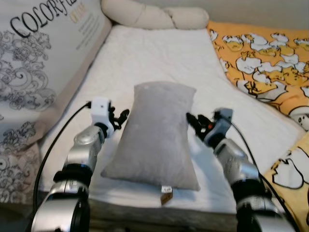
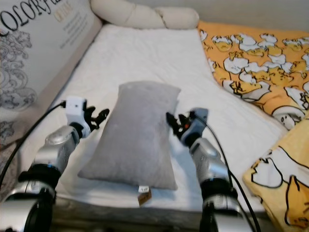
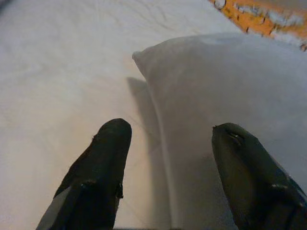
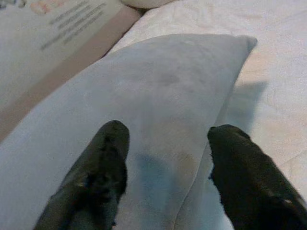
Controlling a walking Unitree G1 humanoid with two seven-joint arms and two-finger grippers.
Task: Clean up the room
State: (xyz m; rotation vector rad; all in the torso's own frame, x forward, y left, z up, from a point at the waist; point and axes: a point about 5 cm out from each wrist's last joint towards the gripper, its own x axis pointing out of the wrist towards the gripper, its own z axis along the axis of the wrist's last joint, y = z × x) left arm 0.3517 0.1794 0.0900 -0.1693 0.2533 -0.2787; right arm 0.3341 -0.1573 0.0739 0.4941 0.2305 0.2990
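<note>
The grey pillow (image 1: 155, 135) lies on the white bed (image 1: 159, 53), its long axis running from the near edge away toward the headboard end. The left gripper (image 1: 119, 119) and right gripper (image 1: 193, 123) flank it midway, about equally close, fingers spread apart, neither clamped on it. Beyond the pillow the sheet offers open room up to the bolster (image 1: 154, 15).

Plump grey pillow (image 1: 157, 137), rectangular, laid flat lengthwise on the white bed (image 1: 159, 53) near its front edge, small tag seen at its near end
</note>
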